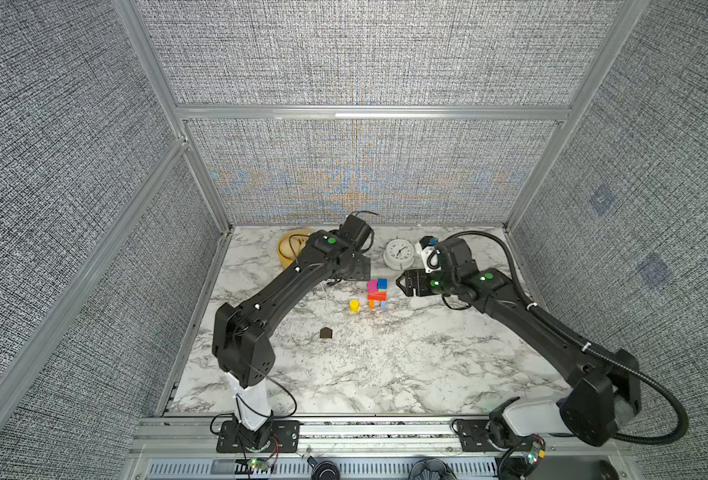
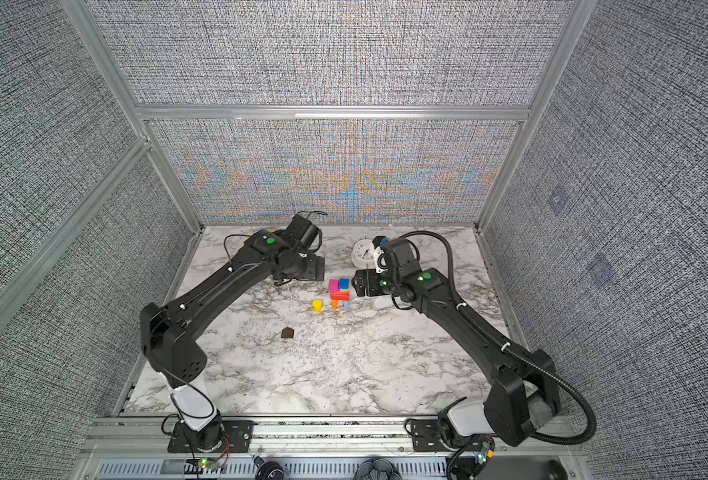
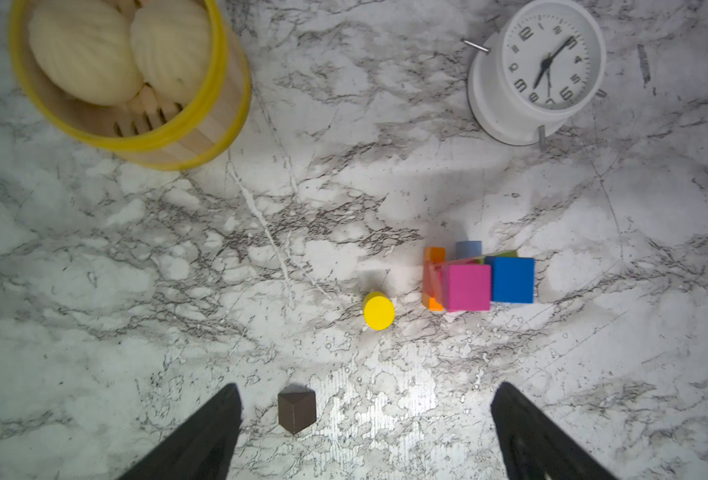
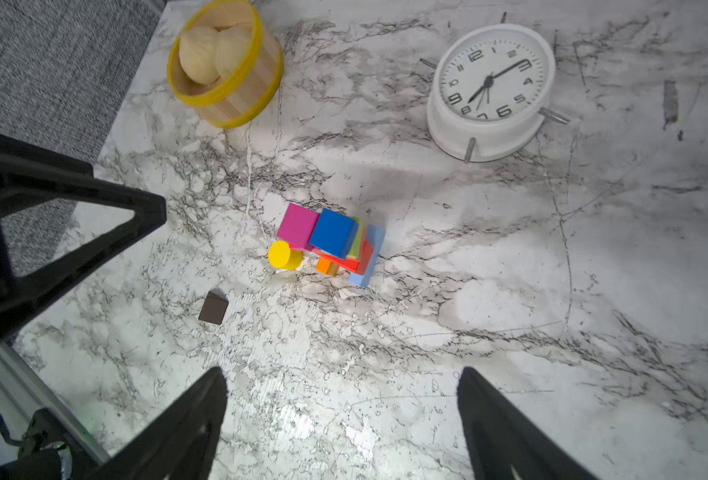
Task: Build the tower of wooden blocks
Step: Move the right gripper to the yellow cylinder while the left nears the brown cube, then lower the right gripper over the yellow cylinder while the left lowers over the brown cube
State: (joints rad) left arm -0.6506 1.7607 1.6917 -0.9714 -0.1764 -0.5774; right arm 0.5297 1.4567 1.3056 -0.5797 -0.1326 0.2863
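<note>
Here, tower (image 1: 377,293) at mid-frame on the table (image 1: 385,374), left hand (image 1: 356,269) spread wide and empty just to its upper left, right hand (image 1: 403,284) spread wide and empty just to its right, brown block (image 1: 326,332) apart, lower left

Tower (image 1: 377,294) is up: orange leg (image 4: 327,266) and light-blue leg (image 4: 366,266) below, red brick (image 4: 344,259) across them, pink cube (image 3: 466,287) and blue cube (image 3: 512,279) side by side on top. Yellow cylinder (image 3: 378,311) upright just beside it. Brown house-shaped piece (image 3: 297,408) lies alone, well apart.
</note>
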